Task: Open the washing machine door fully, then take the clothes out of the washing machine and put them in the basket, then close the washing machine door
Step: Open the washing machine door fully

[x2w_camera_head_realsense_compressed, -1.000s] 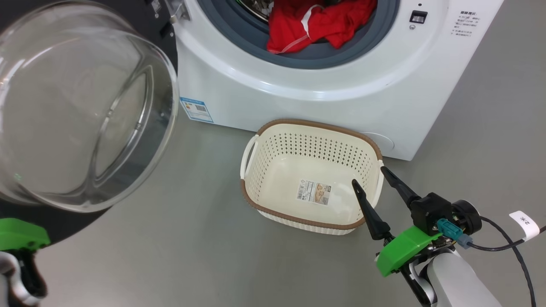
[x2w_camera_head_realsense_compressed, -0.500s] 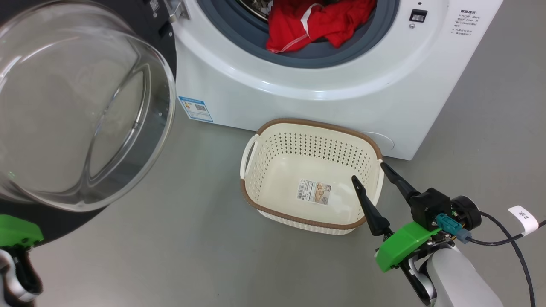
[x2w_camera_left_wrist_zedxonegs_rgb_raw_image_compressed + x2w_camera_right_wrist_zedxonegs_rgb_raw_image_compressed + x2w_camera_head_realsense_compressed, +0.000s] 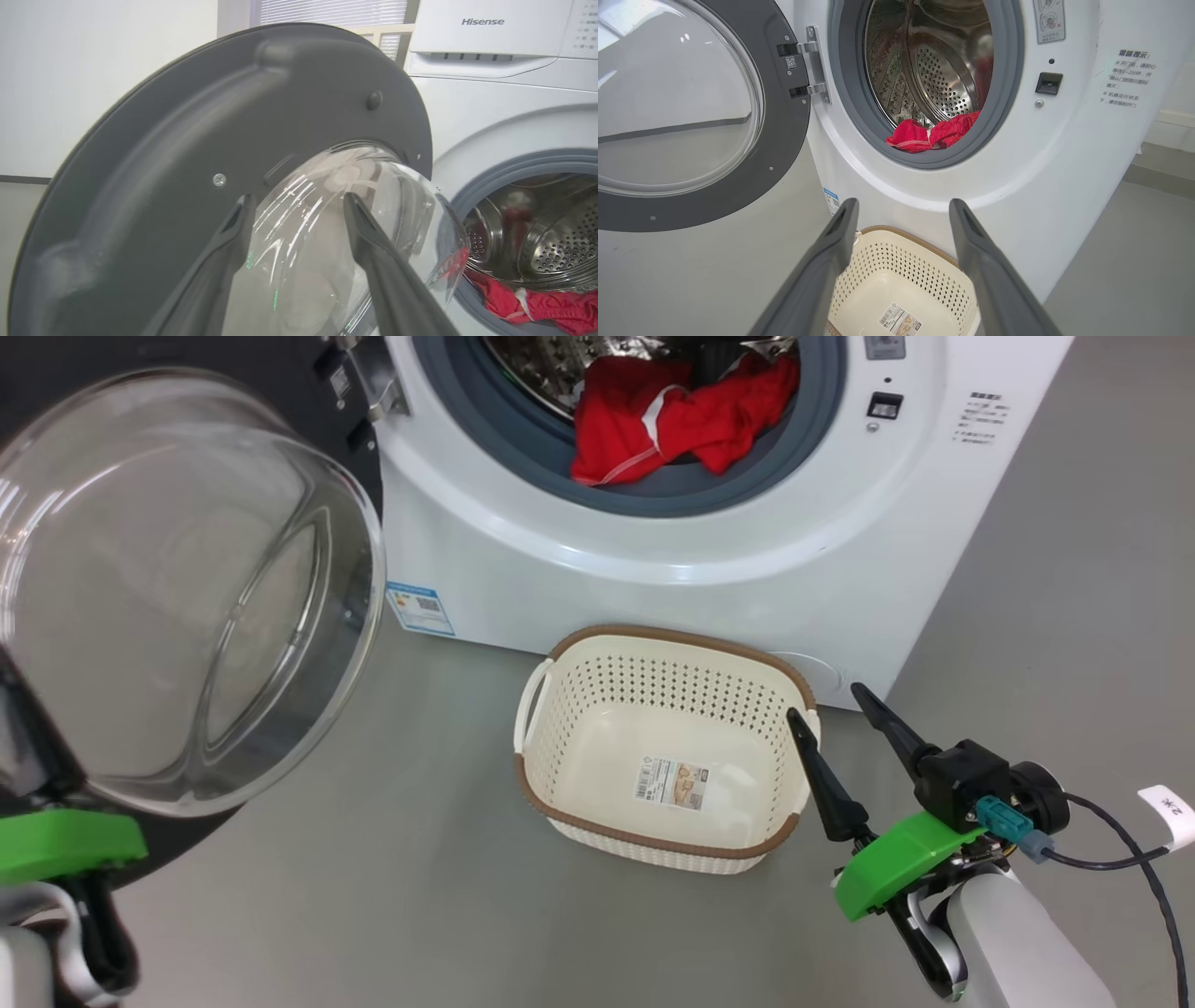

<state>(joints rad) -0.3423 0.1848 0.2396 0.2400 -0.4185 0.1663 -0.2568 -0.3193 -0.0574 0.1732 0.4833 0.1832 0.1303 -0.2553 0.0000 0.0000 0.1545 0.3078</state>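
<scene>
I had my left tool [image 3: 296,210] spread wide in front of the washing machine door [image 3: 187,588], which stood swung open. My right tool [image 3: 825,703] gaped wide at the right edge of the basket [image 3: 672,681] on the floor [image 3: 373,896]. The clothes [image 3: 681,420] lay in the mouth of the washing machine [image 3: 653,569].

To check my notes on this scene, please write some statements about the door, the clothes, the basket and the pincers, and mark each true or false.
The washing machine door stands open. True.
The basket holds the clothes. False: they lie in the drum; the basket holds only a paper label.
The right pincer is open and empty. True.
The left pincer is shut. False: its fingers stand apart.
</scene>
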